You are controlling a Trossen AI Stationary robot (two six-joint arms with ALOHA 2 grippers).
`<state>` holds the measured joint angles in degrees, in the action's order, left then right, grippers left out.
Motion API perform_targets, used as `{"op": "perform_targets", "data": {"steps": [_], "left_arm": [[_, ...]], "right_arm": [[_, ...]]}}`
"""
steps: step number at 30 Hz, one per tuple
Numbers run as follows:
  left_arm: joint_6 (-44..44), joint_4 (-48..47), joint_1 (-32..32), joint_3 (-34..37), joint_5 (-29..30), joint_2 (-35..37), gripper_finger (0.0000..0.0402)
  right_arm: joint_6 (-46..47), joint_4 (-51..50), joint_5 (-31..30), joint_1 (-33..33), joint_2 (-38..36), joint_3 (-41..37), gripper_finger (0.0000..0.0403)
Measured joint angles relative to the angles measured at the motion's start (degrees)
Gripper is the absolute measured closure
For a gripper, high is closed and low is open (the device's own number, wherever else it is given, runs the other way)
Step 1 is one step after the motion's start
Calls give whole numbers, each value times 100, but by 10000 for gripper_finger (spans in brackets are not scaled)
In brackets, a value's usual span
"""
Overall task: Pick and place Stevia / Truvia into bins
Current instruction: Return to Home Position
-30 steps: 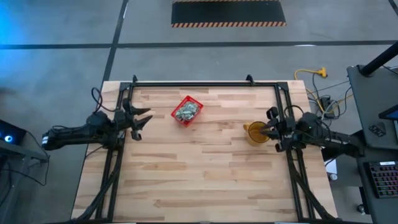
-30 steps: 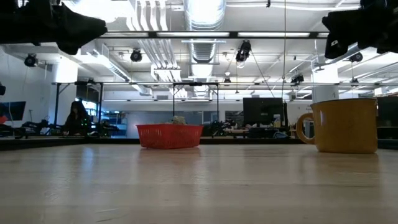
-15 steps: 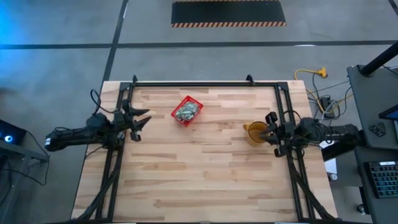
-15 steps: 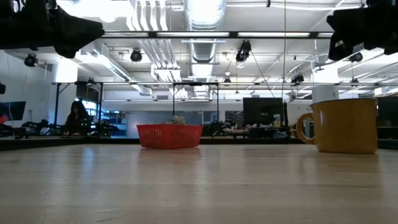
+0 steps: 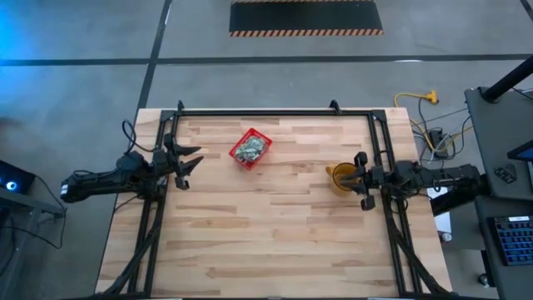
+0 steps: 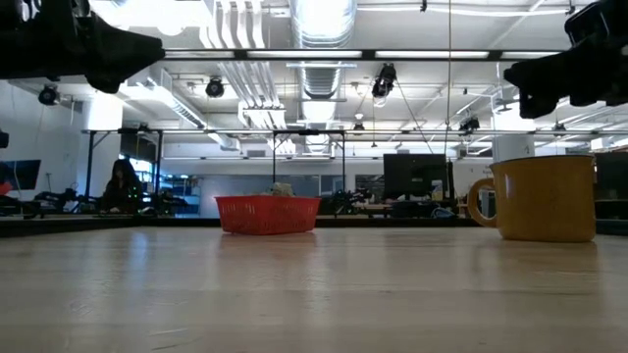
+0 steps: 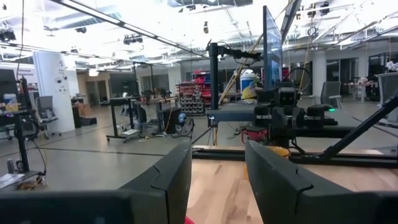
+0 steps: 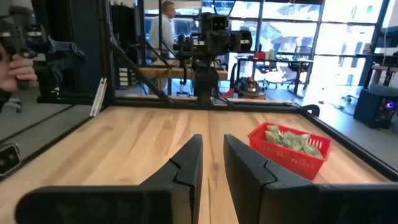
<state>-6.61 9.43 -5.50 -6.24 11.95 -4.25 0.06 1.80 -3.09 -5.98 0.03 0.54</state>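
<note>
The red basket [image 5: 251, 148] stands on the far middle of the table, with pale green Stevia / Truvia sachets [image 5: 250, 150] piled inside; it also shows in the right wrist view [image 8: 289, 154] and the low view [image 6: 267, 214]. My left gripper [image 5: 193, 157] hovers at the table's left edge, left of the basket, pointing toward the right, open and empty [image 7: 217, 171]. My right gripper [image 5: 356, 178] hovers at the table's right edge, pointing left, its fingers a narrow gap apart with nothing between them [image 8: 212, 165].
A yellow mug [image 5: 340, 177] stands on the table just in front of and below my right gripper [image 6: 564, 74]. Black frame rails [image 5: 250, 112] run along the table's far, left and right edges. People [image 8: 165, 25] show in the room beyond.
My right gripper has swung toward the table's near edge until it points straight left, and has sunk a little toward the mug. Basket, sachets and mug have not moved.
</note>
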Motion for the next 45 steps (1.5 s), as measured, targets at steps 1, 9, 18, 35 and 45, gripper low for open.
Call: {"op": "perform_targets", "data": {"steps": [1, 9, 18, 35, 45], "left_arm": [[0, -2, 0, 2, 2, -8, 266], [-25, 0, 0, 0, 2, -23, 266], [-34, -4, 0, 2, 2, -48, 266], [-118, -68, 0, 11, 2, -56, 266], [-131, -141, 0, 11, 3, -56, 266]], "right_arm": [[-38, -2, -6, -1, 0, 0, 346], [-253, -61, -10, 85, -3, 0, 346], [-130, -319, 57, 619, 2, 83, 346], [-42, -64, 311, 717, -4, 9, 346], [-142, -152, 441, 713, 7, 9, 346]]}}
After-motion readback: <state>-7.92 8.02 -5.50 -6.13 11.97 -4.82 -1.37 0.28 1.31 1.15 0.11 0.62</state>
